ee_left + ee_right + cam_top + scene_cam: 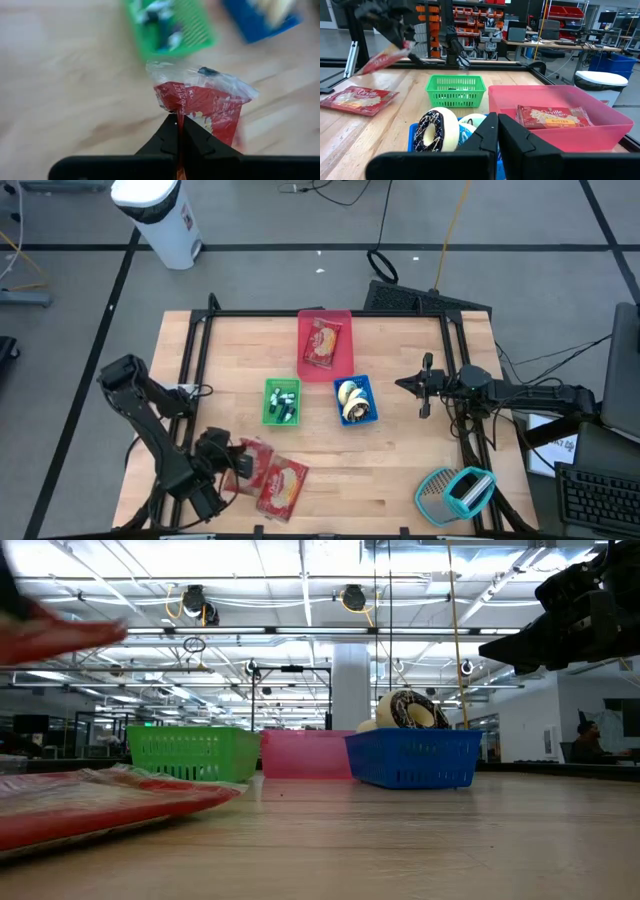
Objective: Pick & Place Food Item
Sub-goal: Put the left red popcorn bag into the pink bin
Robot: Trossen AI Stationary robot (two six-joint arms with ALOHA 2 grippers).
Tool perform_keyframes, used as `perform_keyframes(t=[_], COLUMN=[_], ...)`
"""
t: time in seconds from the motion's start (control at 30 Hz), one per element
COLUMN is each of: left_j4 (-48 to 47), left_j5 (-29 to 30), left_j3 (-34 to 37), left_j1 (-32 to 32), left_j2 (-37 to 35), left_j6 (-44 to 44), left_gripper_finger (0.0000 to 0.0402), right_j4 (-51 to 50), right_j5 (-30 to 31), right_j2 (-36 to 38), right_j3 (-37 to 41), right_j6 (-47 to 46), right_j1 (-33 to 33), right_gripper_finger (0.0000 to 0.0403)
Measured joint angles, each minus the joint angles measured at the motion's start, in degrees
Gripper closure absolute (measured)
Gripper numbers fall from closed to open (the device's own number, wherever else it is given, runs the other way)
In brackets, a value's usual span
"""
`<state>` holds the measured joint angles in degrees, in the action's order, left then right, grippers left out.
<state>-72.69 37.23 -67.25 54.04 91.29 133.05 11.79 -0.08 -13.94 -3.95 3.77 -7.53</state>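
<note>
Popcorn packet (pixel 322 342) lies in pink bin (pixel 344 366).

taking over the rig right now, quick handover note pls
Left gripper: shut on a red popcorn packet, lifted off the table near its front left corner.
Right gripper: shut, empty, waiting at the table's right side.
Second popcorn packet lies flat on the table. Pink bin already holds one packet; green bin holds small dark-and-white cylinders, blue bin holds donuts.
Left: probably carry the held packet to the pink bin, then the other one.
</note>
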Motion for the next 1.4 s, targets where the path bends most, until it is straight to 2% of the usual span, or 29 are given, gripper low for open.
perform_keyframes(t=[0.17,0.37,0.6,0.73,0.83,0.93,1.07,1.17,1.4], left_j4=[-0.06,2.92,14.78,26.67,37.8,45.99,50.94,52.51,63.12], left_j5=[6.36,16.05,16.66,11.17,4.37,-2.1,-6.05,-9.19,-16.65], left_j3=[-2.84,-5.18,-7.31,-7.81,-7.95,-7.95,-7.97,-7.93,-7.95], left_j1=[-3.66,-10.81,-22.82,-31.41,-38.36,-44.91,-52.82,-57.98,-66.99], left_j2=[-2.15,-4.88,-6.82,-8.12,-8.76,-8.72,-8.25,-7.64,-3.87], left_j6=[-7.78,-22.09,-47.85,-65.79,-80.05,-90.25,-97.01,-98.89,-101.03], left_gripper_finger=[0.04,0.0399,0.0399,0.04,0.0399,0.0399,0.04,0.04,0.04], right_j4=[0.0,0.0,0.0,0.0,0.0,0.0,0.0,0.0,0.19], right_j5=[-0.02,0.0,-0.01,0.0,0.0,-0.02,-0.01,0.0,0.0], right_j2=[-0.01,-0.02,-0.02,-0.02,0.0,-0.02,-0.01,0.0,-0.04], right_j3=[0.0,0.0,0.0,-0.02,-0.01,-0.01,-0.01,-0.02,0.0], right_j6=[0.01,0.02,0.01,0.02,-0.02,0.03,-0.02,0.02,-0.02], right_j1=[0.0,0.02,0.01,0.02,0.01,0.0,0.02,0.02,0.0], right_gripper_finger=[0.0399,0.0399,0.0399,0.0399,0.0398,0.0399,0.0399,0.0399,0.0398])
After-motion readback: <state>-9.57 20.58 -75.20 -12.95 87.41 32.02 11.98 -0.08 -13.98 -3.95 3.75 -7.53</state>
